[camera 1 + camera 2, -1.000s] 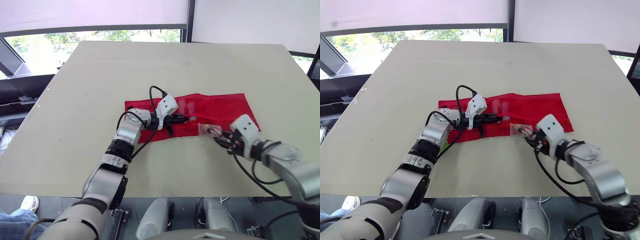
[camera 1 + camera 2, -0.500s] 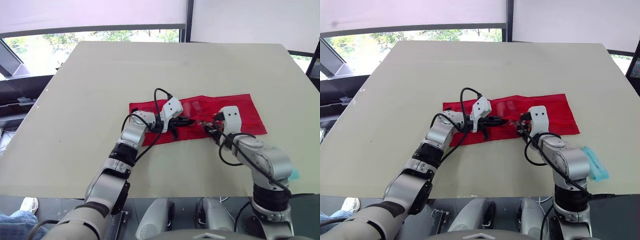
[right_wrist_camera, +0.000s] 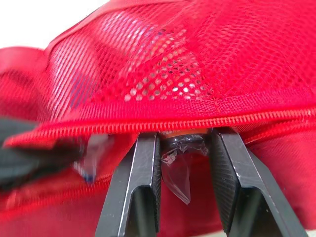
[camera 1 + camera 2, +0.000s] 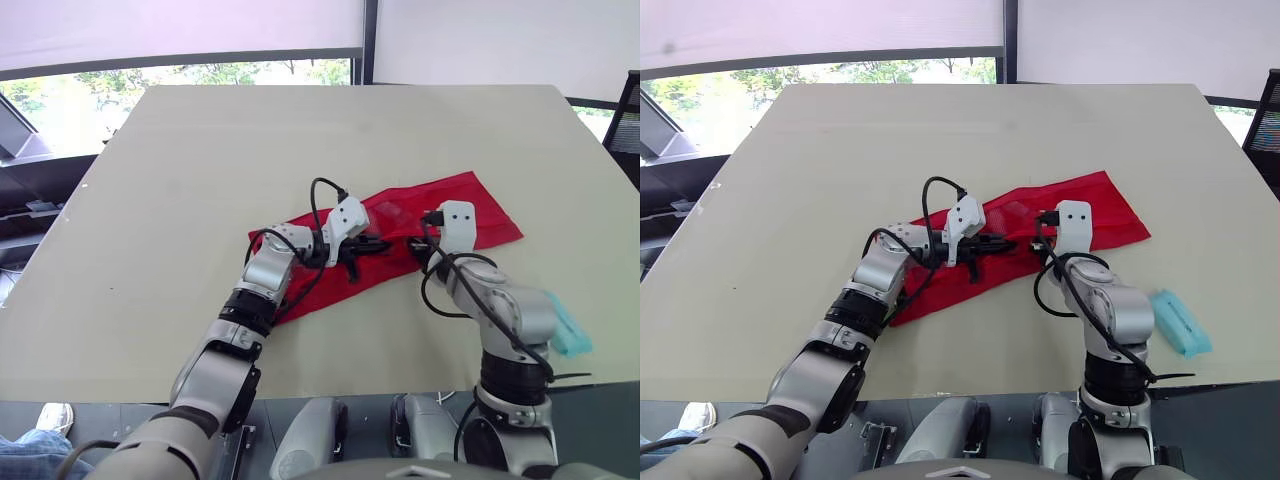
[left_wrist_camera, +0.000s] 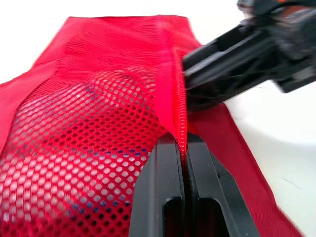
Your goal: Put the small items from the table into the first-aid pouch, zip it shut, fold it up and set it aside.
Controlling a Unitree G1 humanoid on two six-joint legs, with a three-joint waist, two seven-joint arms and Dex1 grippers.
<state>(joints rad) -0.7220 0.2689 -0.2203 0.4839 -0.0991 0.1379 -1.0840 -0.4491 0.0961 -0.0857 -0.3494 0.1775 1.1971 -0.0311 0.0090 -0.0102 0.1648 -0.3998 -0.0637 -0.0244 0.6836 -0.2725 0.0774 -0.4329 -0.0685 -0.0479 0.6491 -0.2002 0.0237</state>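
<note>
My left fingers (image 5: 160, 190) are pressed together on the zip edge of the red pouch (image 4: 445, 205), mid-tabletop (image 4: 200, 150). My right fingers (image 3: 140, 187) pinch a clear-wrapped item (image 3: 180, 165) at the mouth, maybe half in. I'd push it deeper before releasing. A teal packet (image 4: 1180, 322) lies near right.

Can't see most of packet (image 3: 178, 165) in right end effector (image 3: 183, 142), tucked under pouch (image 3: 197, 74) zip edge. Can't ID blurred contents behind mesh, nor tiny teal item (image 4: 1180, 322).

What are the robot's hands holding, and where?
The left hand pinches the red pouch by its zipper edge. The right hand grips a clear packet by one end.
</note>
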